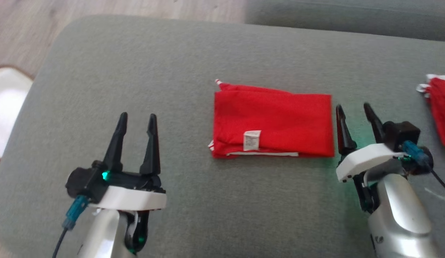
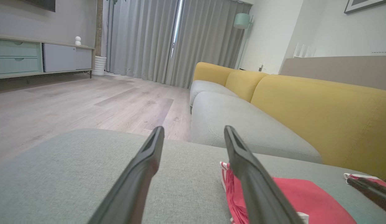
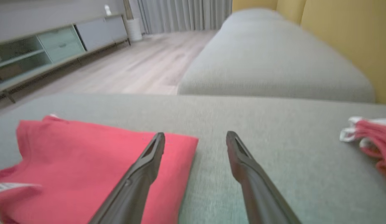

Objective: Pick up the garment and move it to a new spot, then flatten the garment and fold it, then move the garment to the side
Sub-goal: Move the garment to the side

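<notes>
Left gripper (image 1: 138,114), right gripper (image 1: 352,105): fingers (image 1: 117,139) wide apart, empty; garment (image 1: 272,122) between them

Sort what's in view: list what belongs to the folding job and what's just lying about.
Job: folded red garment, left gripper, right gripper, grey cushion.
Lying about: second red cloth at the right, yellow sofa, sideboard.
</notes>
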Available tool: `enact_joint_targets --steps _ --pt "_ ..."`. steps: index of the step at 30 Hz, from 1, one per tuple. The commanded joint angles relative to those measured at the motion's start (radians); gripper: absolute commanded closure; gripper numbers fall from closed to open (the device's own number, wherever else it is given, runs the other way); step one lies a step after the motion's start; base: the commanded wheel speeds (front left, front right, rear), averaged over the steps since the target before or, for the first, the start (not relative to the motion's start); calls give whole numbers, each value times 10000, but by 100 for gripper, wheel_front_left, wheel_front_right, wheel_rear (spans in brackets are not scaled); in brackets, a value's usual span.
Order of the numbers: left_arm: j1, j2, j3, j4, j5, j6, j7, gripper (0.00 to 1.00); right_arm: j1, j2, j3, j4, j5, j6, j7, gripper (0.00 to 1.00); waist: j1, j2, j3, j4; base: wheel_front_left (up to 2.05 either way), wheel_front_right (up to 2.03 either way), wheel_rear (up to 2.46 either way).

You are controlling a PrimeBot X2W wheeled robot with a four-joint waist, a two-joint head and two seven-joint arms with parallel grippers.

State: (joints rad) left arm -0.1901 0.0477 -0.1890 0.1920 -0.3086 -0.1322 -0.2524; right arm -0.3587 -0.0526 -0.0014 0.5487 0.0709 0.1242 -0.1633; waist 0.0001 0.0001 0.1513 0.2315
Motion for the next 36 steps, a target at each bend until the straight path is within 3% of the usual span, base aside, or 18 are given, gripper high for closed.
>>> enact_joint_targets --steps 1,6,16,17,18,25,36 --pt "-459 28 199 -292 -49 15 -93 0 -366 24 117 105 18 65 156 0 -1 -1 207 313 0 0 0" --pt "-565 27 57 -226 -135 15 -93 0 -701 24 -8 1500 155 65 593 0 -1 -1 249 636 0 0 0" --pt "-570 27 78 -194 -141 15 -93 0 -1244 24 866 3090 490 65 597 0 -1 -1 304 757 0 0 0" --pt "-575 27 87 -187 -134 15 -93 0 -1302 24 980 3177 459 65 597 56 -1 -1 301 737 0 0 0" --pt "-575 27 95 -176 -122 15 -93 0 -1356 24 1078 3232 388 65 540 100 -1 -1 288 700 0 0 0" --pt "-571 26 84 -205 -1 15 -93 0 -1722 24 915 3164 -606 65 -231 100 -1 -1 127 230 0 0 0" --pt "-479 26 52 -284 179 15 -93 0 -1716 21 950 1895 -2369 65 -695 100 -1 -1 -257 -984 0 0 0"
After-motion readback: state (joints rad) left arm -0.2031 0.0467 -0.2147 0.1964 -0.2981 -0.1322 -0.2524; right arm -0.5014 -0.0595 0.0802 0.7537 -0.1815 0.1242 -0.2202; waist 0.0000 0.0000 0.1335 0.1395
